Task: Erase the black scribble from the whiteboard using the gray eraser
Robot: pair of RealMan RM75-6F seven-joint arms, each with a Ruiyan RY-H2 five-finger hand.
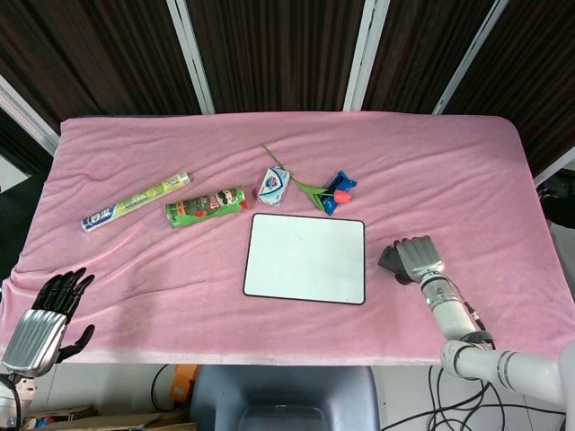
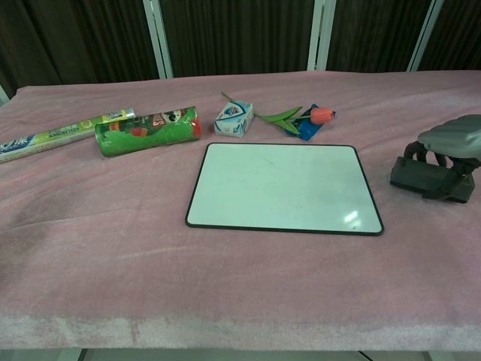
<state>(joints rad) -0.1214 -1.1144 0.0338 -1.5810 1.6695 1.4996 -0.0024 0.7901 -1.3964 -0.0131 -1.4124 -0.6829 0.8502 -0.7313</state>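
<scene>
The whiteboard [image 1: 305, 258] [image 2: 282, 188] lies flat in the middle of the pink table, its white face showing no black marks. My right hand [image 1: 419, 259] [image 2: 451, 145] is to the right of the board, low over the cloth, gripping the gray eraser [image 1: 392, 261] [image 2: 430, 179] from above. The eraser touches or nearly touches the cloth, clear of the board. My left hand [image 1: 45, 319] hangs at the table's front left corner, off the cloth, fingers spread and holding nothing; the chest view does not show it.
Behind the board lie a green chip can [image 1: 206, 206] [image 2: 146, 130], a long wrapped roll [image 1: 135, 201] [image 2: 52, 134], a small white-blue pack [image 1: 275, 185] [image 2: 234, 119] and a toy tulip with a blue piece [image 1: 329, 191] [image 2: 304, 116].
</scene>
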